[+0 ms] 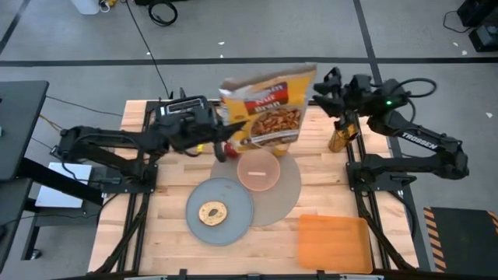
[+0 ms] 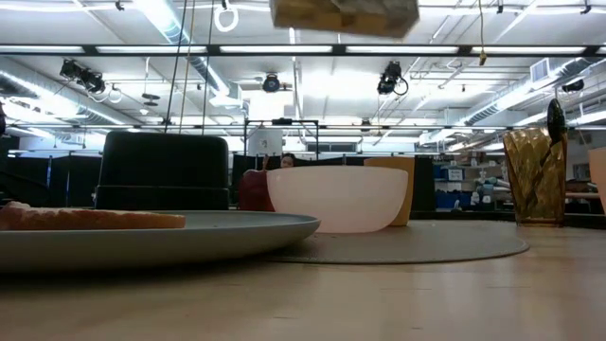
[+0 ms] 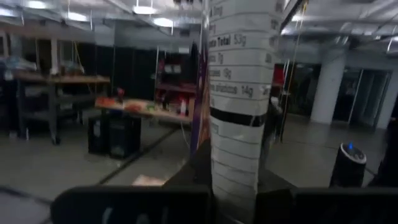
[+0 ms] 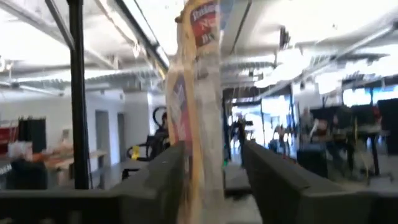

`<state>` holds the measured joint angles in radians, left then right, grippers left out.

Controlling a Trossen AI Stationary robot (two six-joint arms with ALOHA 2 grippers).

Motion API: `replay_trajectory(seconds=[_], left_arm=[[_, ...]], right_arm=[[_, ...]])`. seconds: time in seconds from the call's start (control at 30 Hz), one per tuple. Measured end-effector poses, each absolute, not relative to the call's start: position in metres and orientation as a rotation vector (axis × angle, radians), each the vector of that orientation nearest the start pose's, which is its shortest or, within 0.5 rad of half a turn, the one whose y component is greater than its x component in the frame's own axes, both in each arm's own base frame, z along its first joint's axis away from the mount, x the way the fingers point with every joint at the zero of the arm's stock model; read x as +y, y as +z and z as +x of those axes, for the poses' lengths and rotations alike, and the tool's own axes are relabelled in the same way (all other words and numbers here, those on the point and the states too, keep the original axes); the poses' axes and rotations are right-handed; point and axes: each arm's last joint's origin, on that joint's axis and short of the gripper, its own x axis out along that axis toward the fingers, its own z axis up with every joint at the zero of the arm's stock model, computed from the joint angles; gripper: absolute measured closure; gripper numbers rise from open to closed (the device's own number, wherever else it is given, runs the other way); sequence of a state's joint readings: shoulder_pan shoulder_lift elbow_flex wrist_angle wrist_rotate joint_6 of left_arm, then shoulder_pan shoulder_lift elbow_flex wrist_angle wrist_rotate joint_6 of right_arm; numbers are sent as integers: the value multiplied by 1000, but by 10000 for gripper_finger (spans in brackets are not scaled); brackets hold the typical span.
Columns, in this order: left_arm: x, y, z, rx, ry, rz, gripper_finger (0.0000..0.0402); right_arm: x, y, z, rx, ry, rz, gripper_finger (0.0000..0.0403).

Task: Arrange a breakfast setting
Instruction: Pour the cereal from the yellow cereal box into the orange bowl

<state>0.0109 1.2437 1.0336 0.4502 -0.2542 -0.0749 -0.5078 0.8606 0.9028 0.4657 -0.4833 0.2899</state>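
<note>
Cereal bag (image 1: 269, 107) hangs w/ left claw clenched on it, right gripper opening beside it (image 1: 317, 92), just above taupe mat (image 1: 286, 194); grey plate (image 1: 233, 204) w/ bagel (image 1: 212, 213) overlaps mat's edge, pink bowl (image 1: 258, 170) on mat.

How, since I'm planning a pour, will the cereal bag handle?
Likely floppy: the cereal bag looks thin edge-on in the right wrist view. Probably light, as the left gripper holds it by one edge. May swing above the pink bowl.
</note>
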Motion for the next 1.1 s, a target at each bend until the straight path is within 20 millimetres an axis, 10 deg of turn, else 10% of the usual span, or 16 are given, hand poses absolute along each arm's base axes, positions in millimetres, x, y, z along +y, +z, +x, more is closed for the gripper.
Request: replay_trajectory(seconds=[0.5,1.1], left_arm=[[11,438,219,-553,287,-31,390],[16,431,245,-662,316,3,389]], right_arm=[[-88,394,171,-231,-43,134,79],[-84,379,245,-423,90,198,54]])
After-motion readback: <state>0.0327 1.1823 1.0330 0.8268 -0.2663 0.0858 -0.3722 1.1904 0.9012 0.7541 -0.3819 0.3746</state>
